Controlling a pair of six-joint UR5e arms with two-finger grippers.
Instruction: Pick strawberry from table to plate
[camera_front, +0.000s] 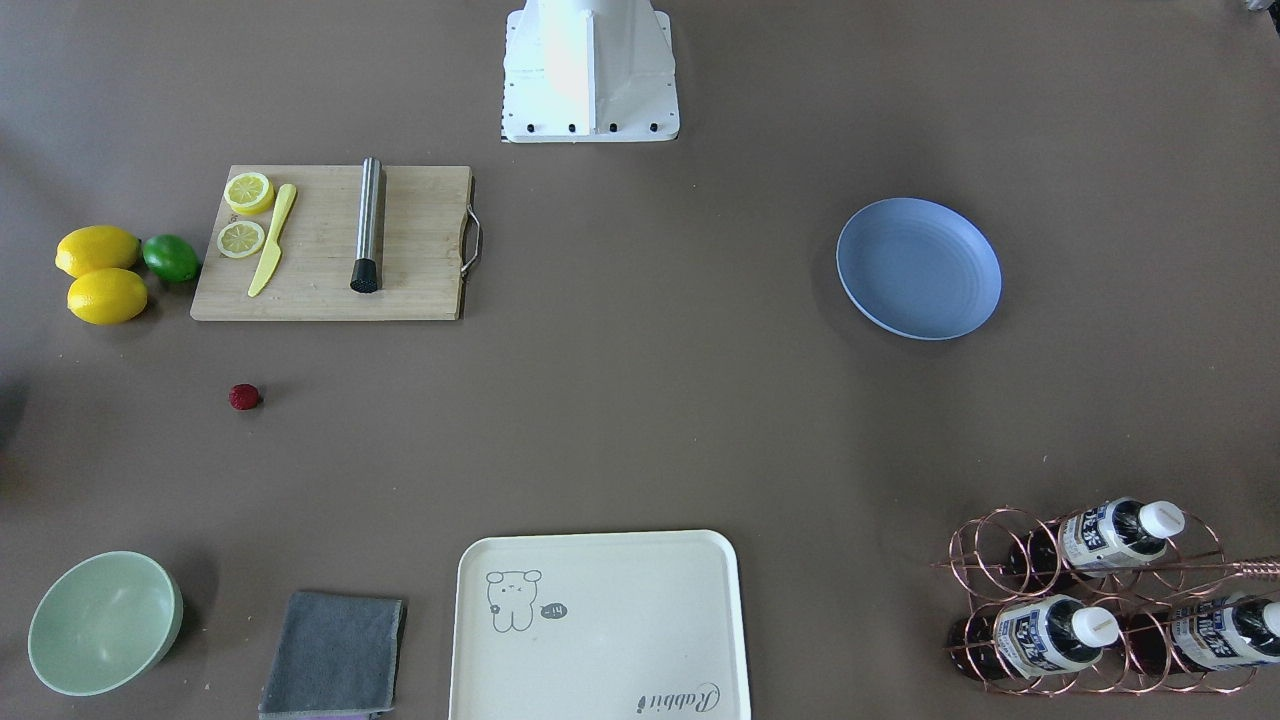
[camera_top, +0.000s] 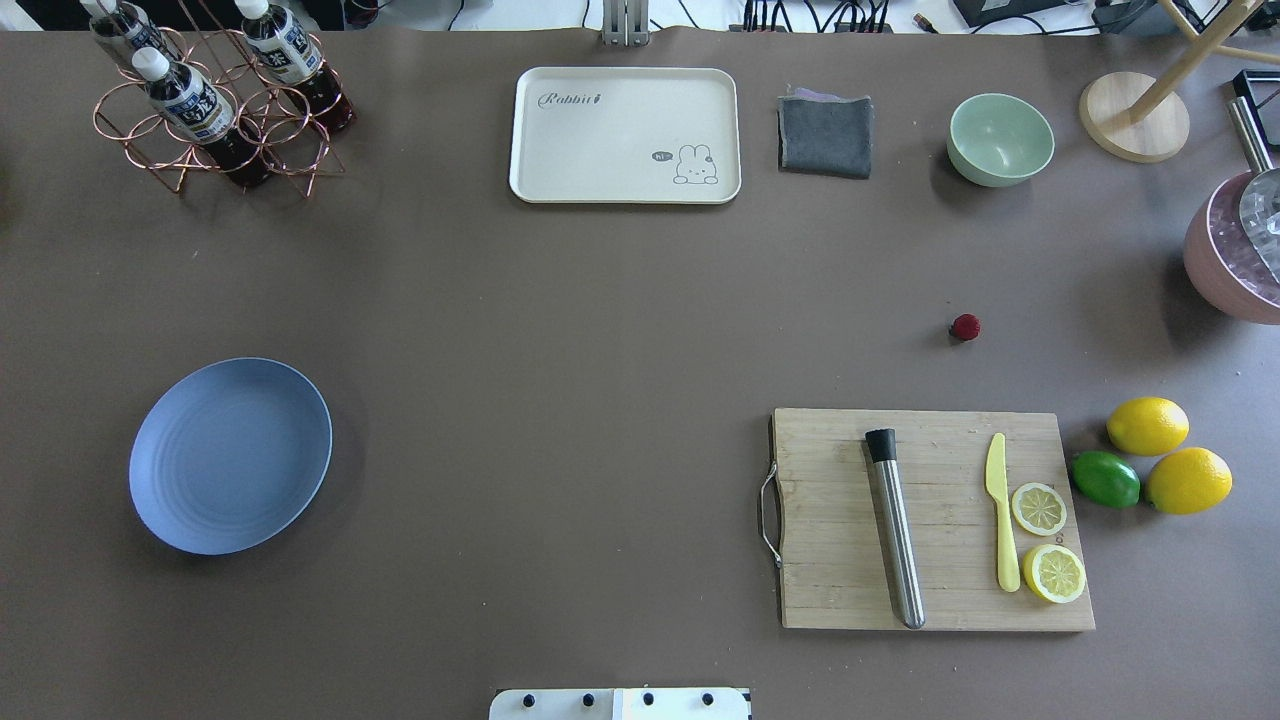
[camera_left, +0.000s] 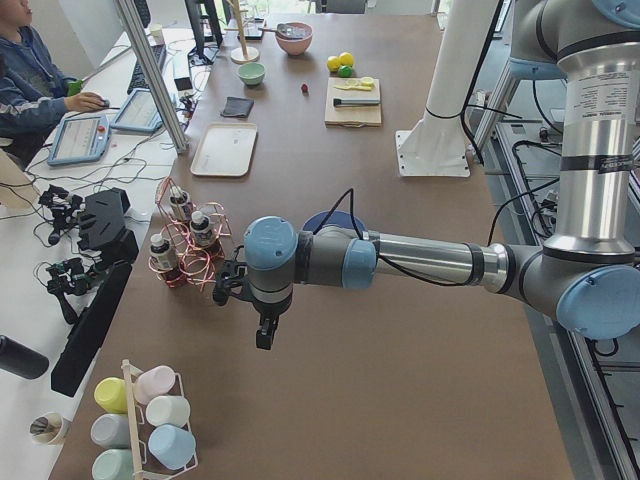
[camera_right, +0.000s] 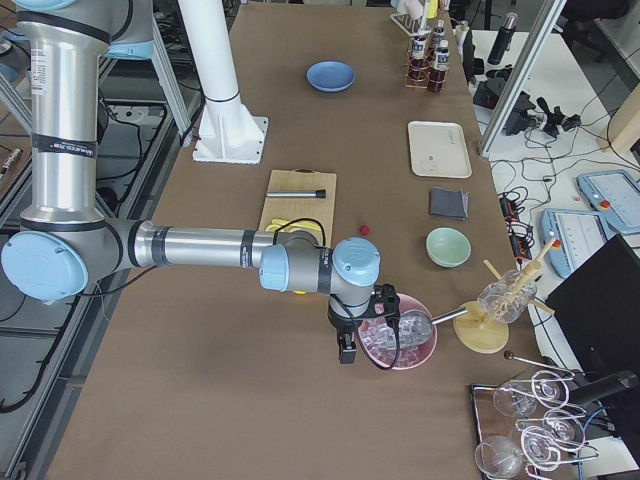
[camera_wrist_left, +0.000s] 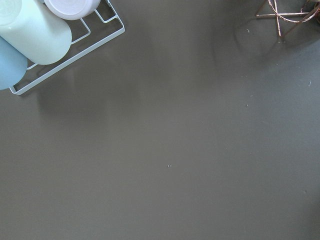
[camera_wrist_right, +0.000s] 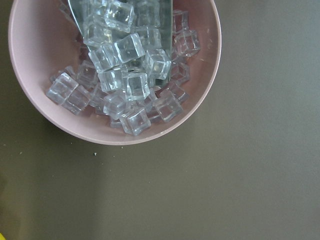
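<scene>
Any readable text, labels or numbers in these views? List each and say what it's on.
"Rabbit": script word in one corner of the cream rectangular tray.
"hi": apparently, in the tiny speech bubble beside the tray's animal drawing; very small.
Dark white-capped bottles: blue-and-white labels, too blurred to read.
Silver upright robot arm tube: vertical lettering, too small to read.

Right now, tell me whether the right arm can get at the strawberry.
Probably yes. The strawberry lies alone on bare table, apart from the cutting board and green bowl. The right gripper hangs by the pink ice bowl at that same end, so the way looks free.
</scene>
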